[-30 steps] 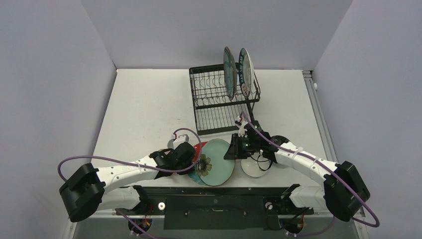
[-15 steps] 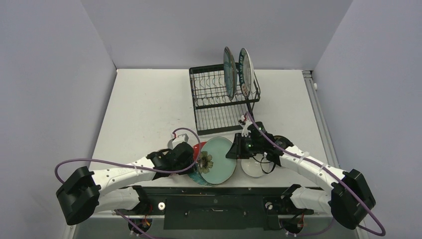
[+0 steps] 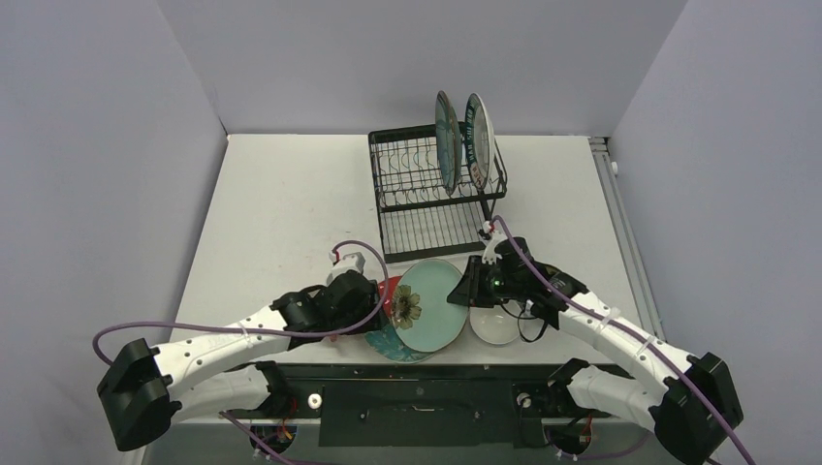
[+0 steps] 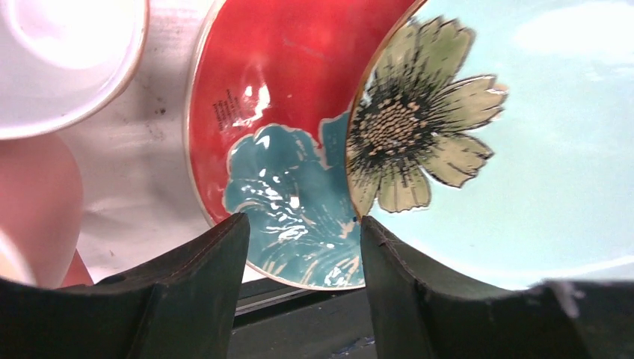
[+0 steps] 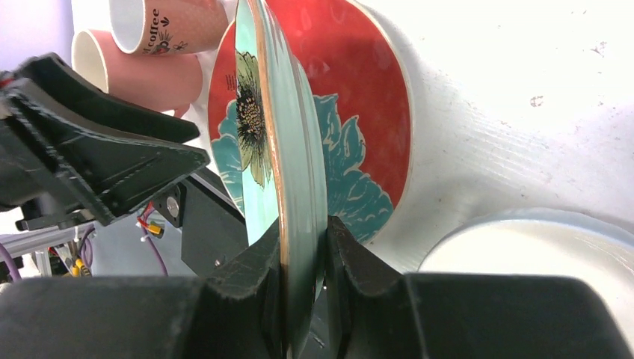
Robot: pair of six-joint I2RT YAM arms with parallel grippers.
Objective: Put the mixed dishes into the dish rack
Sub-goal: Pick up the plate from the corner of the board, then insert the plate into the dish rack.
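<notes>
A pale teal plate (image 3: 427,305) with a painted flower stands tilted on edge near the table's front. My right gripper (image 5: 303,254) is shut on its rim; in the top view that gripper (image 3: 466,291) sits at the plate's right edge. My left gripper (image 4: 299,254) is open just left of the plate (image 4: 538,149), touching nothing. A red plate with a teal flower (image 4: 277,127) lies flat under them. Two pink mugs (image 5: 161,22) (image 5: 134,71) lie left of it. The black dish rack (image 3: 426,199) holds two upright plates (image 3: 447,140) (image 3: 479,136).
A white bowl (image 3: 494,327) sits on the table just right of the held plate, under my right arm. The rack's lower tray (image 3: 422,237) is a short way behind the teal plate. The black base rail (image 3: 417,387) runs along the near edge.
My left gripper has opened and let go of the teal plate's left rim. The right gripper has carried the plate a little right and toward the rack.
</notes>
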